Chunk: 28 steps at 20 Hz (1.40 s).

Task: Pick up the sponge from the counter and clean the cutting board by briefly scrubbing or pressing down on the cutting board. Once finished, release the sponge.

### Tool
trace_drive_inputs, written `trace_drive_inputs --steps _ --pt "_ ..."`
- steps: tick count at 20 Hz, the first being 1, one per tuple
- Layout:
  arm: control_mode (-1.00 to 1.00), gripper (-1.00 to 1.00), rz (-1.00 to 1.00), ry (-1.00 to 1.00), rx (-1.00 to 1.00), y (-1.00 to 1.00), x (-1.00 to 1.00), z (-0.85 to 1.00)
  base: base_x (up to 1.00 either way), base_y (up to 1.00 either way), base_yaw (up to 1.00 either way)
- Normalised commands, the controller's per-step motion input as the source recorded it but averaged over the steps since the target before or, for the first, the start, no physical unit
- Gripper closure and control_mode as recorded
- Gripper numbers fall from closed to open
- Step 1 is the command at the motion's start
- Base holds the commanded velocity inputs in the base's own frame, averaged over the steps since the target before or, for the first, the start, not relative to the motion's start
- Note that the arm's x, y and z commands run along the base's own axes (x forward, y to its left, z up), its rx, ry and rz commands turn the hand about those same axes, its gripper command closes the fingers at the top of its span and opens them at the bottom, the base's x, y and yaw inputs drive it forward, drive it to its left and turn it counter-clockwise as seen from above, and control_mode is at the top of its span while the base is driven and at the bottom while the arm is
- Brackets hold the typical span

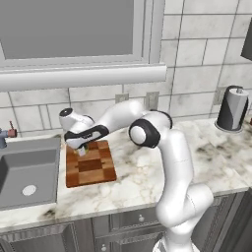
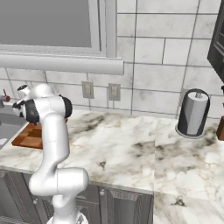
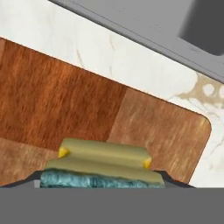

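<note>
Risk at the scrubbing stage. The sponge [image 3: 104, 168], yellow body and green scrub face both visible in the hand view, sat between the two fingers [image 3: 177, 183] with its ends meeting them on either side, so the fingers were judged to be grasping it rather than released. It hung directly over the checkered cutting board [image 3: 87, 113]; whether it touched the wood or stood just above could not be told. In the left base view the gripper [image 1: 81, 149] was low over the far end of the board [image 1: 91, 167], which lay on the marble worktop [image 1: 147, 172] just beside the sink basin [image 1: 27, 172]. Likely faults, as judgement: the soft sponge might buckle or squeeze out of the grip if pressed hard, since little of it appeared caught between the fingers; a press near the board's edge could push the board towards the sink; and a sideways scrub might carry the sponge off the wood onto the worktop. Releasing too high might let the sponge bounce away.
</note>
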Motion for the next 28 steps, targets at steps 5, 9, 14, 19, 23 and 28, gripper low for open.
trace_drive_inputs --steps 5,9,14,19,23,28 --pt "-1.0 1.0 0.08 0.05 0.0 0.29 -0.32 -0.07 0.0 0.0 0.0" --pt "-1.0 1.0 0.07 0.01 0.0 0.06 -0.56 -0.12 0.0 0.0 0.0" --pt "-1.0 1.0 0.04 0.0 0.0 0.0 -0.68 -0.09 0.0 0.0 0.0" --pt "-1.0 1.0 0.03 0.0 0.0 0.0 -0.69 -0.09 0.0 0.0 0.0" --pt "-1.0 1.0 0.03 0.0 0.0 0.0 -0.71 -0.1 0.0 0.0 0.0" --pt "-1.0 1.0 0.04 0.0 0.0 0.0 -0.7 -0.12 0.0 0.0 0.0"
